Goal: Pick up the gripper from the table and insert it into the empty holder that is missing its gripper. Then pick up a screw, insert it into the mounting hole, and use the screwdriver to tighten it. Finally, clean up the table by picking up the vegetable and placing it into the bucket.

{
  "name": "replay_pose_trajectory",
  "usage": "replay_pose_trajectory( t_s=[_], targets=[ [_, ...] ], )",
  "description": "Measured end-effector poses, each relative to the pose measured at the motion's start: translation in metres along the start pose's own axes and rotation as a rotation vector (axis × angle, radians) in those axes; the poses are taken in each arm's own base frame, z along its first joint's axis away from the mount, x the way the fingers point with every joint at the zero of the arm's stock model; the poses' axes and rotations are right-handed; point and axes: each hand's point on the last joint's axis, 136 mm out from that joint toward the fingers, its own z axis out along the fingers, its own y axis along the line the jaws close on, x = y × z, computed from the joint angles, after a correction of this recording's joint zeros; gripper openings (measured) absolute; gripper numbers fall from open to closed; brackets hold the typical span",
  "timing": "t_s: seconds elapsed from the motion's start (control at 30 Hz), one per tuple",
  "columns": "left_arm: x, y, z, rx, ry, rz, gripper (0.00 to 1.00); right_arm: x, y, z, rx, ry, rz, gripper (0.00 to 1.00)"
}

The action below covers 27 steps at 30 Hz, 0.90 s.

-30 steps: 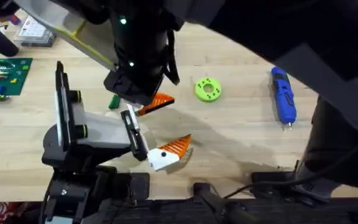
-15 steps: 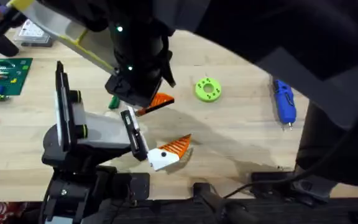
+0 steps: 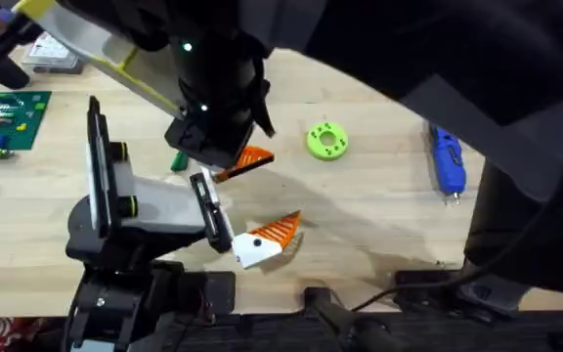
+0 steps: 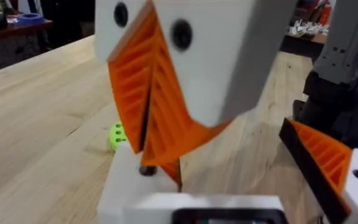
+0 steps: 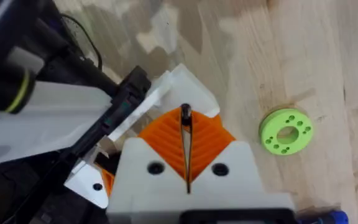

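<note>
Wooden worktop (image 3: 379, 215) hasn't changed lately, my right pincer (image 5: 185, 127) still squeezed tight on what looks like a tiny screw (image 5: 184, 112), screwdriver (image 3: 446, 156) well apart past the lime ring (image 3: 326, 140), so screw's not in yet.

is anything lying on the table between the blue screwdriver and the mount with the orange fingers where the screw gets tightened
Only the lime-green round ring with holes lies on the wooden table in that stretch, nearer the mount's orange ribbed finger than the bright blue pen-shaped screwdriver. It sits toward the far side, so a nearer path looks open.
</note>
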Motion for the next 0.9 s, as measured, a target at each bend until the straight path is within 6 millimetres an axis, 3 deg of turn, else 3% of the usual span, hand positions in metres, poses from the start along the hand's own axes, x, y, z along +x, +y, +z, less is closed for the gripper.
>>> replay_pose_trajectory(
  t_s=[0.9],
  targets=[
    [0.0000, 0.0000, 0.0000, 0.000, 0.000, 0.000, 0.990, 0.0003, -0.0002, 0.0076, -0.001, 0.011, 0.000, 0.010]
  ],
)
